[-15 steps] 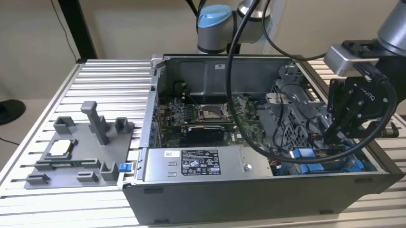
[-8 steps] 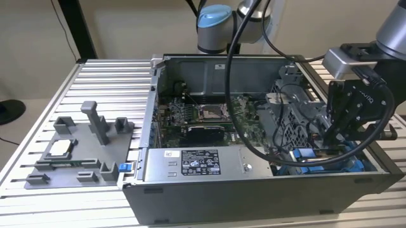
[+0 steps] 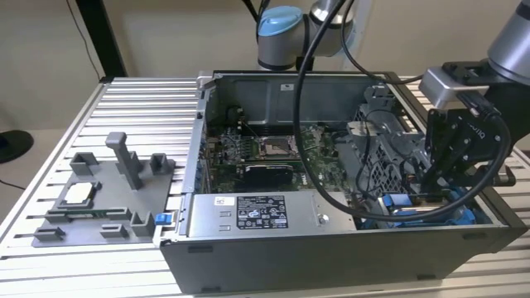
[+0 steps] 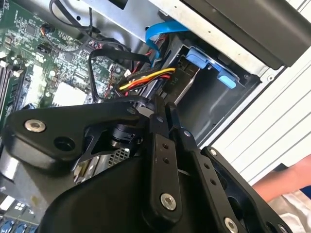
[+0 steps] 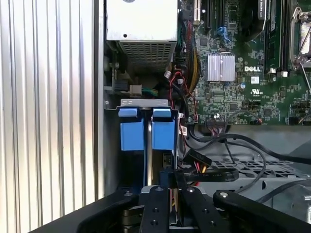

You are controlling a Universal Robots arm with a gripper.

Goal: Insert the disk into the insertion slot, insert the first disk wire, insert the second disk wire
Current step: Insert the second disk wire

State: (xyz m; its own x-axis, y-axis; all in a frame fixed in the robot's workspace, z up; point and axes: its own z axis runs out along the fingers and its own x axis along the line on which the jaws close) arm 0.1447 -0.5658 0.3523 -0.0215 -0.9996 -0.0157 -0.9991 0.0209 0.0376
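Disk: seated in the slot at the corner of the computer case (image 3: 331,261); its blue carrier (image 5: 146,128) shows in the first wrist view with both tabs side by side under the slot's metal lip, and in the second wrist view (image 4: 209,63).
Gripper: low inside the case (image 3: 435,186), just behind the disk's back edge; seen close in the first wrist view (image 5: 171,187) and the second wrist view (image 4: 163,109).
Fingers: drawn close together, tips nearly meeting; a connector appears pinched between them, but the thing itself is too hidden to name for sure.
Wire bundle: red, yellow and black leads (image 4: 146,77) run right beside the fingertips; a flat blue cable (image 4: 160,31) loops above them.
Stage (judged): disk in, work now at the wires.
Risk 1: connector tilted against the disk's socket; pushing then would bend pins or jam.
Risk 2: loose black cables (image 5: 228,145) crossing near the fingers could get trapped under the connector or snagged by the arm.
Risk 3: shallow pinch; connector may twist or slip under push force.
Risk 4: push may slide the carrier in its slot.
Bystander: a person's arm (image 4: 284,182) near the case edge.
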